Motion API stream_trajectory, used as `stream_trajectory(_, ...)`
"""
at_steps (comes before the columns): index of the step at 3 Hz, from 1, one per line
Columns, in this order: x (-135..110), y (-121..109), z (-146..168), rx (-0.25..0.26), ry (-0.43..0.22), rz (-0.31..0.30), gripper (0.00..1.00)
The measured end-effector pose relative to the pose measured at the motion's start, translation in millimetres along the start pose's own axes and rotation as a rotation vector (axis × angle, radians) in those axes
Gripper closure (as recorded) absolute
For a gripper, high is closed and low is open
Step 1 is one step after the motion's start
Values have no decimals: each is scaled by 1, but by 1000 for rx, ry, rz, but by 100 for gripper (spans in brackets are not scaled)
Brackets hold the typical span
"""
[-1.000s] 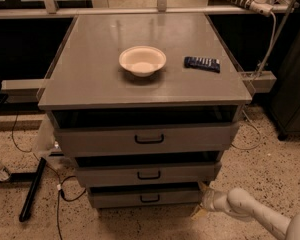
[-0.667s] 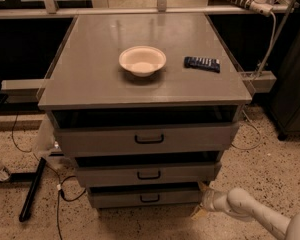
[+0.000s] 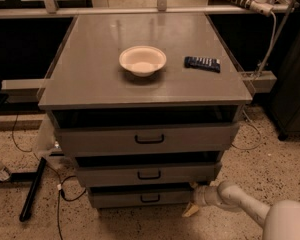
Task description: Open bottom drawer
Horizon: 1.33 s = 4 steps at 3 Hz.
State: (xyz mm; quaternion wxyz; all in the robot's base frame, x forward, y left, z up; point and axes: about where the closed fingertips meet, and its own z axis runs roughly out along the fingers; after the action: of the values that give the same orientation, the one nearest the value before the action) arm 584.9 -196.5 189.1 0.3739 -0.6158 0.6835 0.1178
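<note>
The claw (image 3: 197,197) sits low at the right end of the bottom drawer (image 3: 135,198), right of its black handle (image 3: 150,198). On the desk (image 3: 90,79) above rest a bowl (image 3: 142,60) and, to its right, a dark packet (image 3: 202,63).

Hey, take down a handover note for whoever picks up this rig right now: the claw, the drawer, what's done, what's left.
Claw: low near the floor, at the right end of the bottom drawer, well to the side of its handle and not on it.
Bottom drawer: the lowest of three grey fronts, under the middle drawer and top drawer. It does not look pulled out.
Done: the claw is at drawer height, nothing more.
Left: bring the claw across to the handle, take hold, and pull the drawer out.
The bowl on the cabinet top plays no part in this.
</note>
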Motion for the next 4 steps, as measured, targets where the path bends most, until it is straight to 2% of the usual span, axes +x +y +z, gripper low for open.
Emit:
stream_trajectory(1, -1, -6, 25, -51, -1, -11, 0)
stream_trajectory(2, 10, -3, 34, -72, -3, 11, 0)
stream_trajectory(3, 11, -4, 34, -70, -3, 11, 0)
stream_trajectory(4, 11, -4, 34, -70, -3, 11, 19)
